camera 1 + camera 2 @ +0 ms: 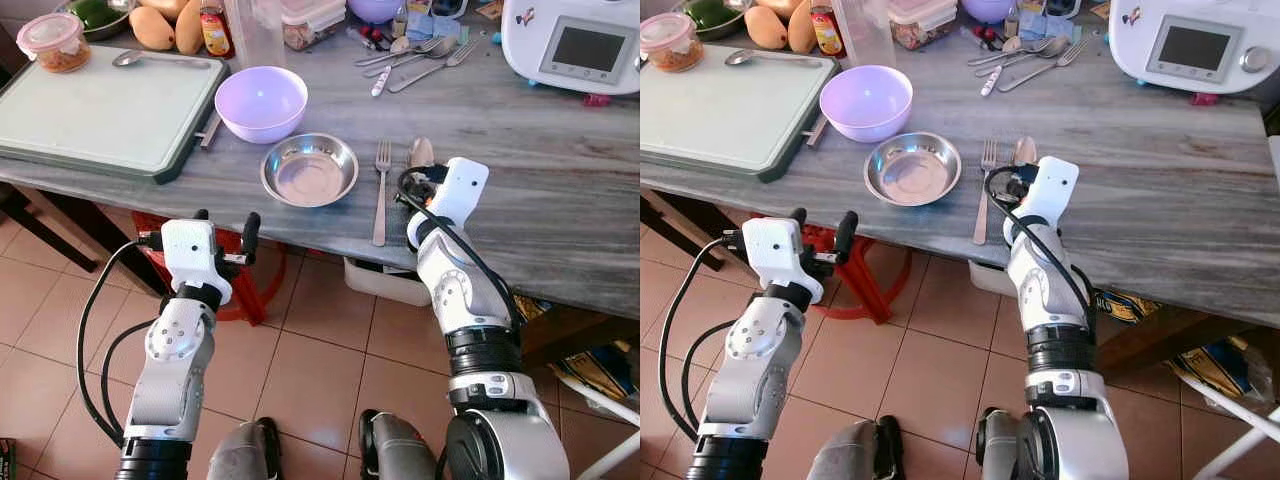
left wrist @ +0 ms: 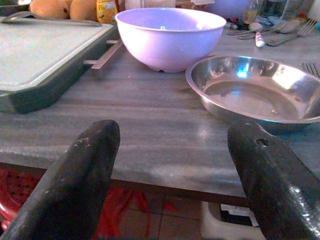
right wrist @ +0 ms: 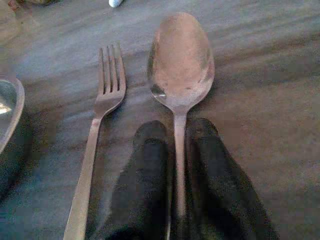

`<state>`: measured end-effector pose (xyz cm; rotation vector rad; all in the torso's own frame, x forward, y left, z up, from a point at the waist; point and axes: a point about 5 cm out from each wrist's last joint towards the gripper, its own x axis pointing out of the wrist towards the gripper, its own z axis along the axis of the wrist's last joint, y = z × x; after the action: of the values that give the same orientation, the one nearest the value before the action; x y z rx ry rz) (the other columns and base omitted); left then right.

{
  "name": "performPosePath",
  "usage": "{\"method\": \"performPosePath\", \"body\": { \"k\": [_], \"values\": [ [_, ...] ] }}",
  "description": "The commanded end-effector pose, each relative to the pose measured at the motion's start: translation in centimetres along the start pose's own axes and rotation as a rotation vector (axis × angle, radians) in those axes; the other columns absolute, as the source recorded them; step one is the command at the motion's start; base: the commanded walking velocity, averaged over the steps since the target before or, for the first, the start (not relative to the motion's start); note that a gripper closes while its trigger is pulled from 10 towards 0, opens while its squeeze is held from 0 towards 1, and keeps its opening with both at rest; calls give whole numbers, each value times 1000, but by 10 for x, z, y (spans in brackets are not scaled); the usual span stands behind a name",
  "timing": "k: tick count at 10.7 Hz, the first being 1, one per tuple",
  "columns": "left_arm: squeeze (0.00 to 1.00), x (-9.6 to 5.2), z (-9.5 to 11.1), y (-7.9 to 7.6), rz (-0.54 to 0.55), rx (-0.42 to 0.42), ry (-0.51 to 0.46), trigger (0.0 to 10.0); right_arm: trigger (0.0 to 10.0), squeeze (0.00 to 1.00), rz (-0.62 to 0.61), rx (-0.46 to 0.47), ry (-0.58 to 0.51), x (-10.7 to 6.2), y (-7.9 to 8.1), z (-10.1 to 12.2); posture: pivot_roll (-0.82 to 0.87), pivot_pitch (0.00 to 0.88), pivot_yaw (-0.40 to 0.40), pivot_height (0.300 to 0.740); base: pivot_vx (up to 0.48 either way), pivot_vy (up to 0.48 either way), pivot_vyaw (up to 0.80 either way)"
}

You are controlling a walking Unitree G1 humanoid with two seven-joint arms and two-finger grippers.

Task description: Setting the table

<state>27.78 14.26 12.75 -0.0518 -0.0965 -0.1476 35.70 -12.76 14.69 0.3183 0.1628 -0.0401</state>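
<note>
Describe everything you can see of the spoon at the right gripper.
The spoon is plain dull metal with an oval bowl facing up and a slim straight handle. It lies flat on the grey table, parallel to the fork on its left and apart from it. The right gripper is open around its handle.

Head stereo pair: high up, facing fwd and down over table (image 1: 560, 190) edge, both arms and floor in frame; R eye shifted slightly vs L, same scene.
L wrist cam: low, near table-edge height, below/before the edge, looking along spread fingers (image 2: 75, 175) across the top at steel bowl (image 2: 255, 92) and purple bowl (image 2: 170, 35), close.
R wrist cam: v. close above tabletop, looking down along fingers (image 3: 150, 185) at spoon (image 3: 181, 65), fork (image 3: 102, 125) beside.
Shared: steel bowl, fork, spoon also in both eye views; steel bowl rim at edge of R wrist cam.
</note>
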Motion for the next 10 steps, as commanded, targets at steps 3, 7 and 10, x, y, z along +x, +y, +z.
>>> {"method": "performPosePath", "body": {
  "k": [3, 7, 10],
  "values": [
    [0, -2, -5, 1, 1, 1, 26, 10000, 10000, 1000, -15, -6, 90, -4, -6, -21, -55, 199, 47, 740, 0, 0, 0],
    [0, -1, -5, 1, 0, 2, 22, 10000, 10000, 0, -8, -77, 40, -9, -10, -15, -56, 196, 48, 740, 0, 0, 0],
    [0, -1, -7, 2, 21, 2, 35, 10000, 10000, 0, 44, -53, -74, -17, -14, -5, -53, 179, 51, 740, 0, 0, 0]
  ]
}}
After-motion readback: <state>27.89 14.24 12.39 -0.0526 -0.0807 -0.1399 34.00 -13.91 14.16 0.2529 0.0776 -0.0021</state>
